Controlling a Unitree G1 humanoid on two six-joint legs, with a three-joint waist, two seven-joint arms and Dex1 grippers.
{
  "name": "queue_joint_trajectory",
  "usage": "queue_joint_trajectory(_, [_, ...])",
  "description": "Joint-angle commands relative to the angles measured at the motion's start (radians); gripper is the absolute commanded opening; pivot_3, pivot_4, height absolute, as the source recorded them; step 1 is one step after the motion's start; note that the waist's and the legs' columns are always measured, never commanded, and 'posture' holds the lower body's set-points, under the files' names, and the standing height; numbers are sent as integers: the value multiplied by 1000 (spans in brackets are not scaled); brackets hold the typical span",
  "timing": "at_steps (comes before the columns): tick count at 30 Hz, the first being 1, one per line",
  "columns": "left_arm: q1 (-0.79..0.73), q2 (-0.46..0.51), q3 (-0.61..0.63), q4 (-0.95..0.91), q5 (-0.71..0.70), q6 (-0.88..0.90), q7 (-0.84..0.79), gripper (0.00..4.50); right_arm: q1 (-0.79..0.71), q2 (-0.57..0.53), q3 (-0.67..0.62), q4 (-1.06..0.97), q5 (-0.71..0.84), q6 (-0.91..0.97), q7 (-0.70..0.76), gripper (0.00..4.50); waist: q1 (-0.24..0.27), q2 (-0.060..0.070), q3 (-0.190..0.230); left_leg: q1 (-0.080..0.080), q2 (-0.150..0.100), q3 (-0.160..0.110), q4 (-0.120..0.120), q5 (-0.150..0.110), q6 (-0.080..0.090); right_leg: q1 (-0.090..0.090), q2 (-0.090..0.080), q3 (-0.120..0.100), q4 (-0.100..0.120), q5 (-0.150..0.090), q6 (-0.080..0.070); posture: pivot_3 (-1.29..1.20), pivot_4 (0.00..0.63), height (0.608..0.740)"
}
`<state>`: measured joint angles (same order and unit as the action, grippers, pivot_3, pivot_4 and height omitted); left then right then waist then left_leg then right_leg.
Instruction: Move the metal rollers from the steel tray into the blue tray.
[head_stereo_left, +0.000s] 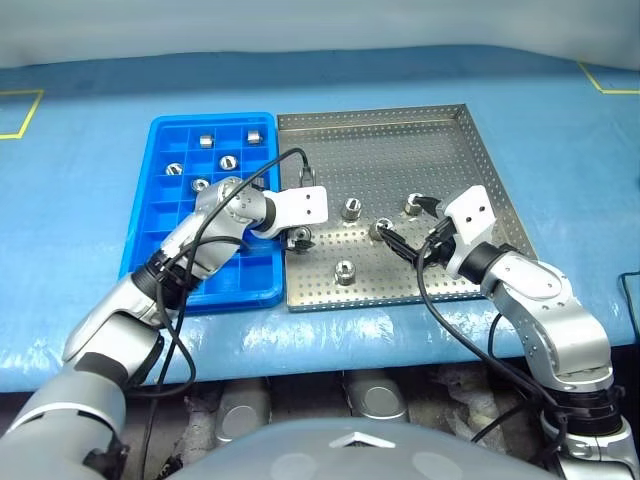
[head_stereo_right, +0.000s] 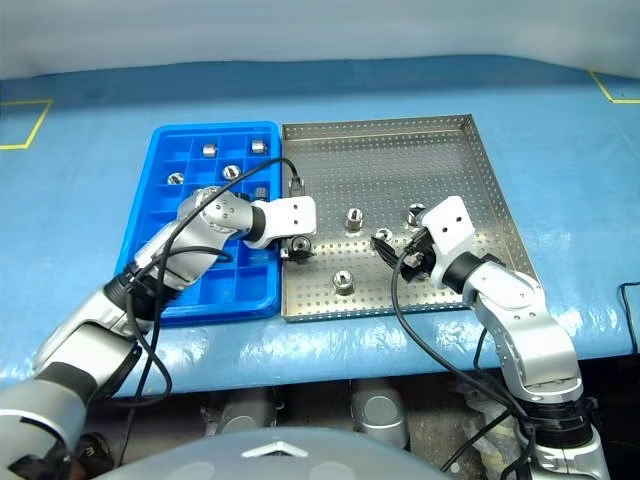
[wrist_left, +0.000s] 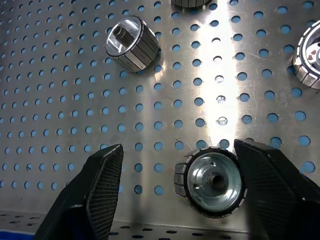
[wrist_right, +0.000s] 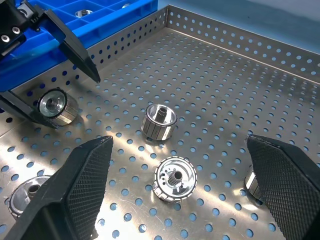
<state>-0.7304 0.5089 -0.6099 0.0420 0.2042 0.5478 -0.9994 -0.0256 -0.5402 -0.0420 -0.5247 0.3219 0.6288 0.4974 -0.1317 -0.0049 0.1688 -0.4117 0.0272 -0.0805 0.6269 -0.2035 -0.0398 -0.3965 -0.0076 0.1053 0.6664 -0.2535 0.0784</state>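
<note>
Straddling roller (wrist_left: 210, 182) near steel tray (head_stereo_left: 400, 130) edge | left fingers (wrist_left: 102, 185) released | right fingers (wrist_right: 85, 170) spread

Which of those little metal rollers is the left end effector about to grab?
The metal roller lying on its side between the open left end effector, by the steel tray edge nearest the blue tray.

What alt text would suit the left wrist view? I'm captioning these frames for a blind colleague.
The left gripper has its two black fingers spread open around a metal roller lying on its side on the steel tray; the roller sits close to one finger. Another roller lies farther off on the tray's perforated floor.
</note>
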Motion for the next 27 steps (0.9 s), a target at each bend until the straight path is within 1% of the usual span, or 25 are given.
queue_joint_trajectory(1, [-16,-16,-32,37,35,-38,-18,3854,-4,7,-8,-24,-2,-27,-5,4500,0,0,0,0,0,0,0,0,0,0,0,0,0,0,0,-168,150,740])
queue_joint_trajectory(5, [-17,-24,-43,63,59,-58,-39,3854,1,10,-13,-27,-5,-30,-11,4500,1,2,-1,1,0,0,1,0,0,2,0,0,0,0,0,-177,150,740])
queue_joint_trajectory(6, [-18,-26,-41,70,63,-61,-38,3678,2,11,-14,-27,-5,-31,-12,4500,0,2,-1,1,0,0,1,0,0,2,0,0,0,0,1,-177,150,740])
queue_joint_trajectory(9, [-16,-29,-33,79,74,-64,-41,2969,4,12,-15,-28,-7,-32,-15,4500,-1,3,-2,2,0,0,2,0,0,3,0,0,0,1,1,-178,150,740])
queue_joint_trajectory(12, [-20,-27,-26,87,86,-68,-44,1901,0,13,-14,-22,-9,-36,-17,4500,-2,6,-4,2,0,0,2,0,0,3,0,0,0,1,1,-178,150,740])
queue_joint_trajectory(13, [-22,-27,-24,90,90,-71,-43,1631,-2,13,-13,-20,-9,-38,-18,4500,-3,6,-4,2,0,0,2,0,0,3,0,0,0,1,2,-178,150,740])
queue_joint_trajectory(17, [-32,-33,0,88,82,-69,-42,1631,-10,15,-6,-13,-11,-43,-20,4500,-4,7,-4,2,0,0,2,0,0,3,0,0,0,1,2,-171,150,740])
queue_joint_trajectory(23, [-39,-60,82,63,10,-47,-41,1631,-17,18,1,-8,-18,-46,-15,4500,-3,6,-4,0,0,0,2,0,0,1,0,1,0,1,2,-167,150,740])
queue_joint_trajectory(26, [-48,-52,112,58,-14,-47,-46,2223,-17,17,1,-6,-21,-48,-10,4500,-4,6,-4,-1,0,0,1,0,1,-1,0,1,0,1,2,-164,150,740])
queue_joint_trajectory(27, [-51,-48,118,57,-17,-49,-49,2538,-17,17,2,-4,-22,-49,-8,4500,-4,6,-4,-1,0,0,1,0,1,-1,0,1,0,1,1,-164,150,740])
